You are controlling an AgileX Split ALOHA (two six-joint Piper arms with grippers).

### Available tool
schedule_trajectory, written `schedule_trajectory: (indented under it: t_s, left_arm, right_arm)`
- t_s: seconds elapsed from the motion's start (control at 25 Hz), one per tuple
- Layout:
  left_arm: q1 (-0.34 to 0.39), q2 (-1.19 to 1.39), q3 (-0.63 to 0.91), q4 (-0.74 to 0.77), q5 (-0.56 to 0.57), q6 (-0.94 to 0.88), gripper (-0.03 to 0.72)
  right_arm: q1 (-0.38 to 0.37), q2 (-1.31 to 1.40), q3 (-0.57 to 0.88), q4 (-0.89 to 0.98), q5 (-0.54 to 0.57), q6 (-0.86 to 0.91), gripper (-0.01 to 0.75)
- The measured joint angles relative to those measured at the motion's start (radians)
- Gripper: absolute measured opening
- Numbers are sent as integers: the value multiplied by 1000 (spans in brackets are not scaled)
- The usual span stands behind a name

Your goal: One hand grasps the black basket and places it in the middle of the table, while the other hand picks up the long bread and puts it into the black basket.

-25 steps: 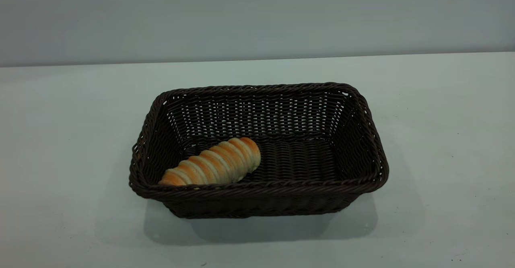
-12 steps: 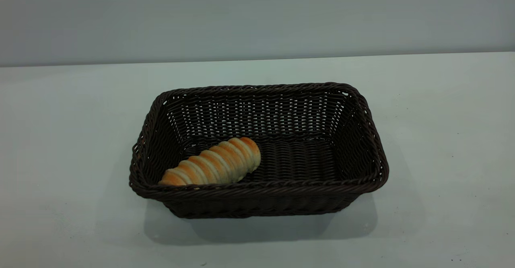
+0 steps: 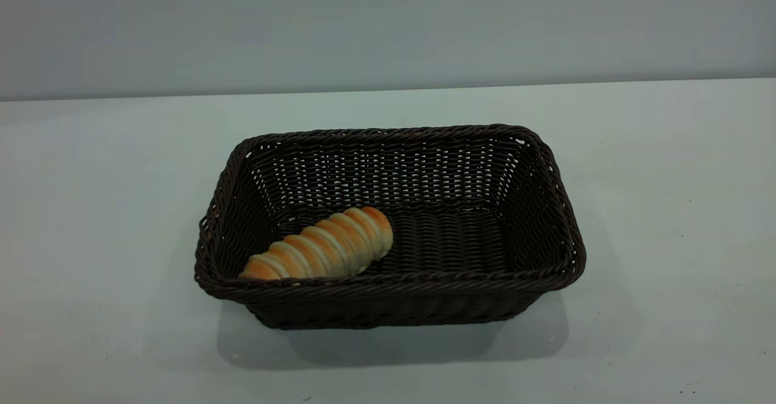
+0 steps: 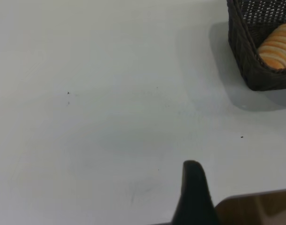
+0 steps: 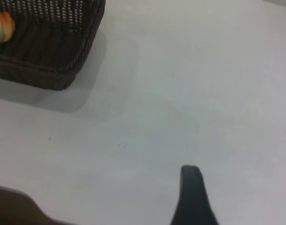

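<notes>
— Where's the long bread (image 3: 321, 245)?
— Lying in the left front corner of the black basket (image 3: 545, 167), mid-table (image 3: 91, 210).
— And the grippers?
— Left gripper (image 4: 193, 187), right gripper (image 5: 192, 187): both well clear of it and empty; can't tell whether they're open or closed.

We see very little of the robot: in each wrist view only 1 matte black, tapering finger tip with a rounded end, the left gripper's (image 4: 193, 192) and the right gripper's (image 5: 192, 196). Both look smooth, with no markings, screws or cables visible. Beside each sits a blurred brown, glossy-looking patch that we cannot identify.
</notes>
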State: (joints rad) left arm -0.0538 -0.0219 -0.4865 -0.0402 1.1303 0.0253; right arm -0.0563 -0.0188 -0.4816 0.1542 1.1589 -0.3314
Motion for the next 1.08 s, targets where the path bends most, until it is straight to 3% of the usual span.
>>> schedule_trajectory:
  t_s: [0.32,1.08]
  left_arm:
    - [0,0,0,0,0,0,563]
    - [0,0,0,0,0,1,563]
  right_arm:
    - [0,0,0,0,0,2,548]
    - [0,-1,1,-67,-12,186,548]
